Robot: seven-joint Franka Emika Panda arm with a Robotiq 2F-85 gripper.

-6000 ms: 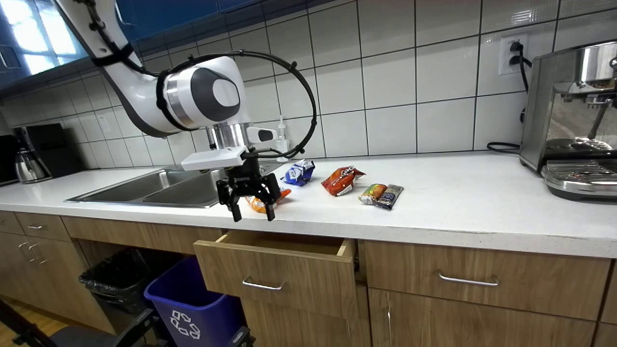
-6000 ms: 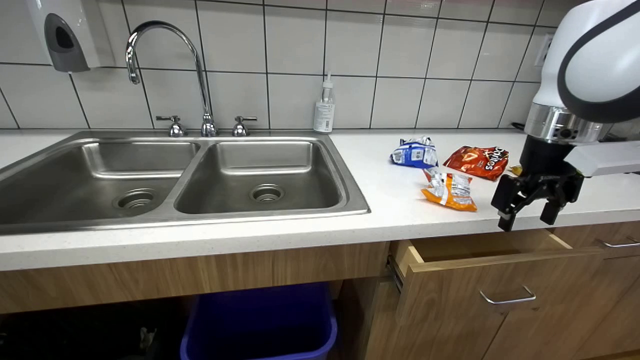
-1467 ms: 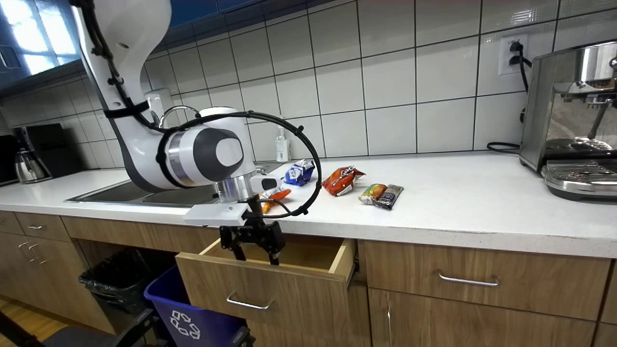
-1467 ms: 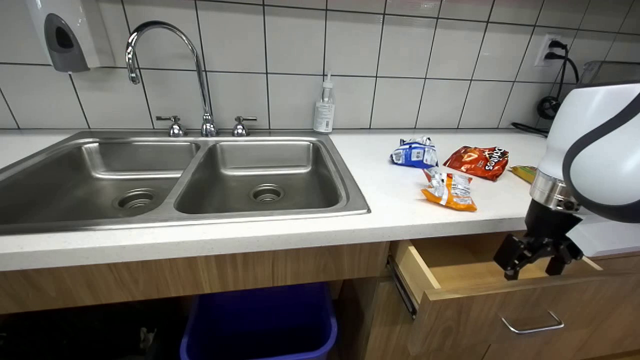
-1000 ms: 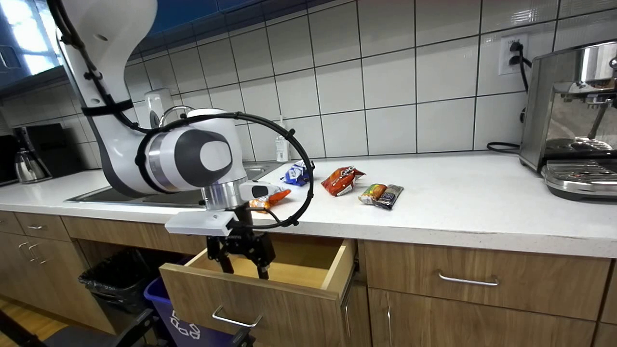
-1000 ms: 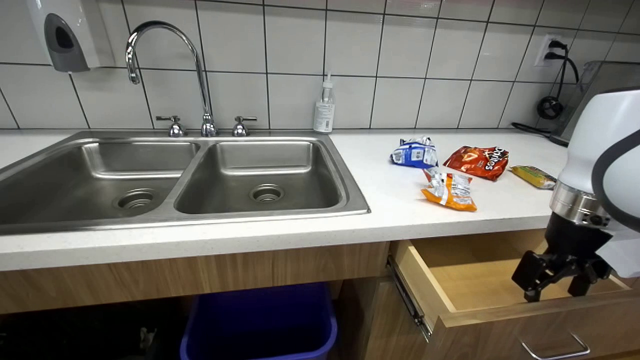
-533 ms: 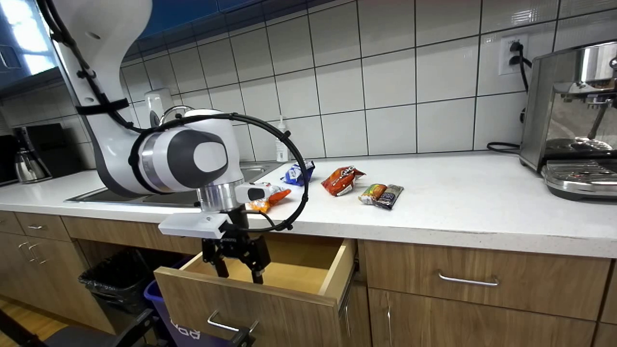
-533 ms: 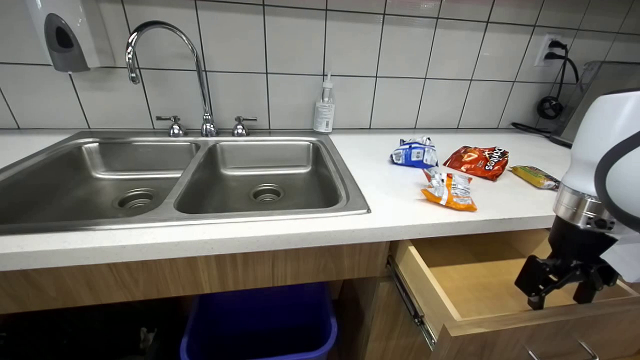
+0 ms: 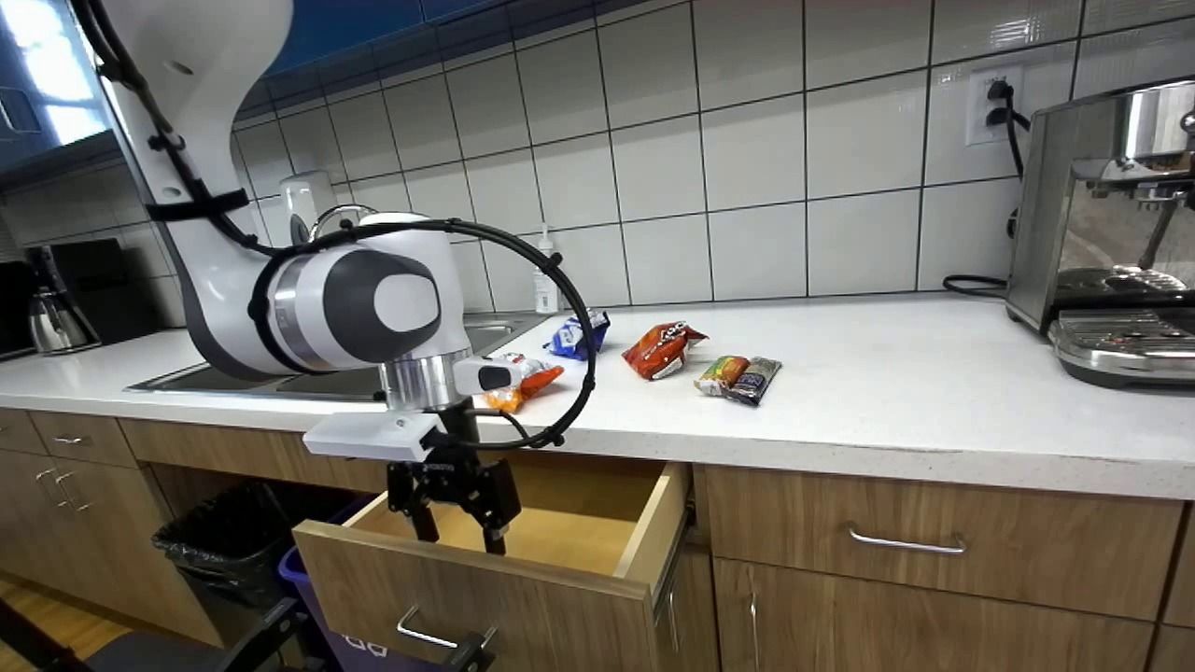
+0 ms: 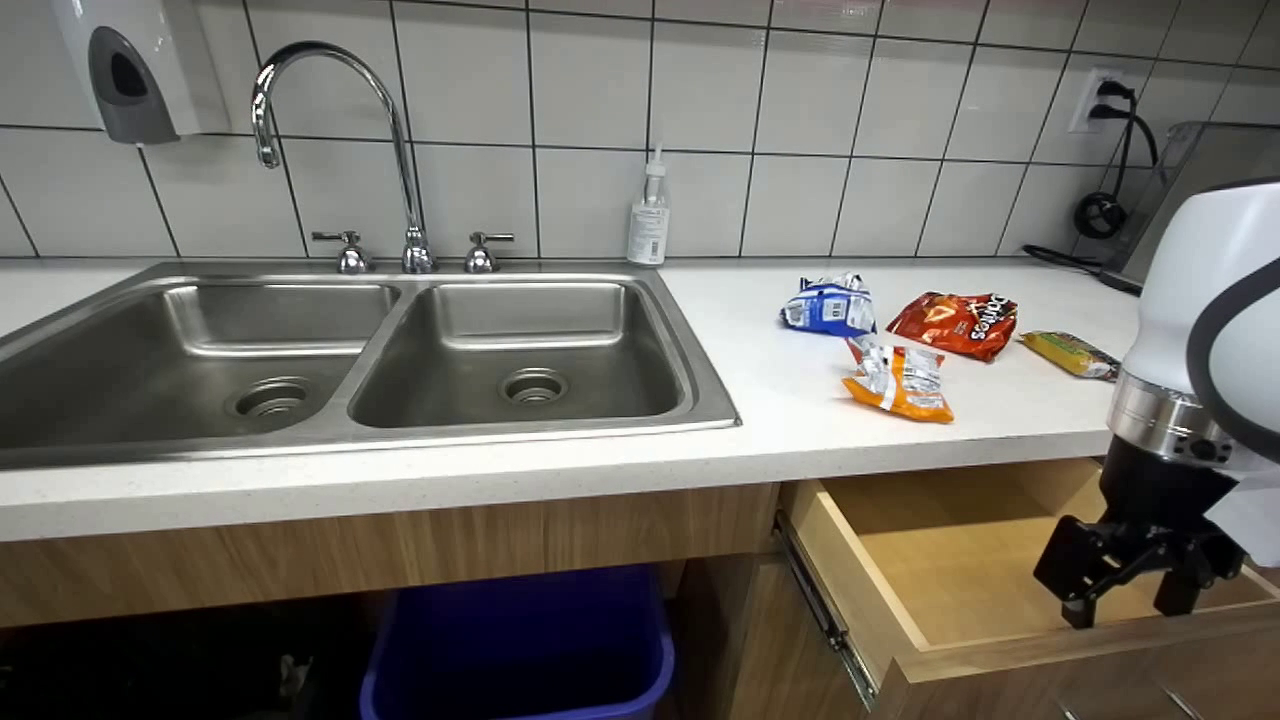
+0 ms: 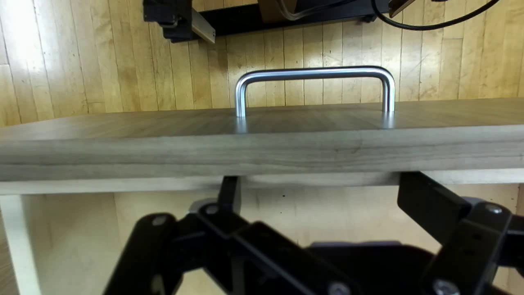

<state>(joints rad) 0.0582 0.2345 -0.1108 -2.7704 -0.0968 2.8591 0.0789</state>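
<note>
A white counter runs across the middle of both exterior views, beneath a tiled wall and over wooden cabinets; in an exterior view a steel sink fills the left half, and in an exterior view a coffee machine stands at the right edge. From under the counter a drawer juts well out, at the lower middle of an exterior view, its pale inside showing. The gripper points down into it, fingers wide apart with drawer wood visible in the gap; in the wrist view the tips stand at the inner side of the front panel (whether they press on it or stop just beside it, I cannot tell). Beyond the panel, toward the top of that view, sits a metal handle. Counting: one drawer out, with one handle; two fingers; two basins in the sink; two bins at the bottom, a black-lined bin and a blue bin; and five snack packs on the counter, namely a blue bag, a red bag, an orange bag, and, right of centre in an exterior view, a yellow packet and a dark packet lying side by side.
</note>
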